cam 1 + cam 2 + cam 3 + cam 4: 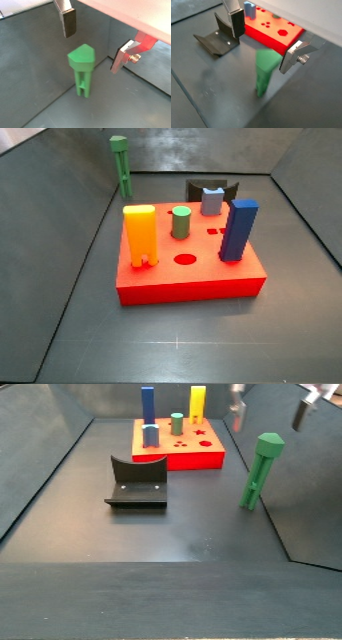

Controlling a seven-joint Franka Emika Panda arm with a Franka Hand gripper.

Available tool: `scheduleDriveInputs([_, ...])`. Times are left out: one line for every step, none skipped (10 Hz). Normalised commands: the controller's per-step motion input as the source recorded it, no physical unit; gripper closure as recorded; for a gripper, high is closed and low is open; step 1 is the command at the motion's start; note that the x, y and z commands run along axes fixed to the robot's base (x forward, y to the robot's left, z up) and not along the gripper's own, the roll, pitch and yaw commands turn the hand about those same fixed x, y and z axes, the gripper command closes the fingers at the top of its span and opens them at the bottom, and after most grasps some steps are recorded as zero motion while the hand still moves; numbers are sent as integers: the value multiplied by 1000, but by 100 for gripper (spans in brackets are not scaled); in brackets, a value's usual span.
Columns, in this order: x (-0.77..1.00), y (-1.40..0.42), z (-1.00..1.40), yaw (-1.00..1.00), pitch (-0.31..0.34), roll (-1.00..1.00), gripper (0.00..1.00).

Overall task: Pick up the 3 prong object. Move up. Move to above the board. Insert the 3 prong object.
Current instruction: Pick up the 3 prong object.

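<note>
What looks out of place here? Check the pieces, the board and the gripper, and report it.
Nothing stands out. The 3 prong object stands upright on the floor, apart from the board. The orange block, green cylinder and blue post sit upright in the board. The gripper hangs open above the 3 prong object.

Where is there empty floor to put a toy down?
Bare floor lies in front of the fixture and between it and the 3 prong object. The gripper hangs open above that piece. The board top is crowded with pegs.
</note>
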Motion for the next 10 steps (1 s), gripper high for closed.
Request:
scheduleDriveInputs([-237, 0, -311, 146, -37, -31, 0])
scheduleDriveInputs([0, -20, -314, 80, 0, -73, 0])
scheduleDriveInputs([0, 0, -329, 29, 0, -64, 0])
scheduleDriveInputs([0, 0, -337, 14, 0, -34, 0])
scheduleDriveInputs([77, -9, -346, 0, 40, -50, 0])
scheduleDriveInputs([43, 0, -337, 0, 36, -54, 0])
scheduleDriveInputs([0, 0, -274, 0, 3, -51, 0])
scheduleDriveInputs([0, 0, -223, 0, 0, -43, 0])
scheduleDriveInputs([0, 0, -140, 0, 0, -54, 0])
scheduleDriveInputs([-63, 0, 0, 0, -24, 0, 0])
